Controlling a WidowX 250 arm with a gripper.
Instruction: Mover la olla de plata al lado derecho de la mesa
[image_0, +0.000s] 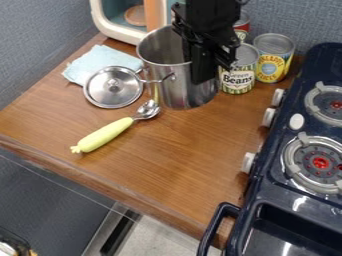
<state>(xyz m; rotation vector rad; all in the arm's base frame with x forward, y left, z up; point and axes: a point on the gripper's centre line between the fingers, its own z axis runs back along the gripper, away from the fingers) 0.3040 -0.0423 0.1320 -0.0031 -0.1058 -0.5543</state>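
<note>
The black gripper hangs down from the top edge at the right side of the silver pot, overlapping its rim and part of its wall. Upright toward the back of the wooden table is the tall silver pot, with a wire handle on its left side. Its right rim is partly hidden behind the gripper, and whether the gripper holds it is unclear.
Left of the pot are a silver lid and a light blue cloth. A spoon with a yellow handle lies in front. Cans stand close on the right, beside the dark blue stove. A toy oven is behind.
</note>
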